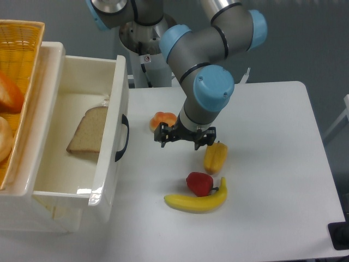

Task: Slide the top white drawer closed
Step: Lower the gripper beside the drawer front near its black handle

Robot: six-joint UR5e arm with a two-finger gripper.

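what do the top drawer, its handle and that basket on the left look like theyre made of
The top white drawer looks like glossy cream plastic: highlights gleam along its rim. Its handle seems black plastic, smooth and curved, though coated metal is possible. The basket appears to be orange woven wicker, with a visible lattice weave.

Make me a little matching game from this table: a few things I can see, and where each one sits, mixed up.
Things:
1. bread slice
2. banana
3. bun
4. yellow pepper

Places:
A. partly hidden behind the fingers
B. inside the open top drawer
C. nearest the table's front edge
D. just right of the fingers

Pairs: 1-B, 2-C, 3-A, 4-D
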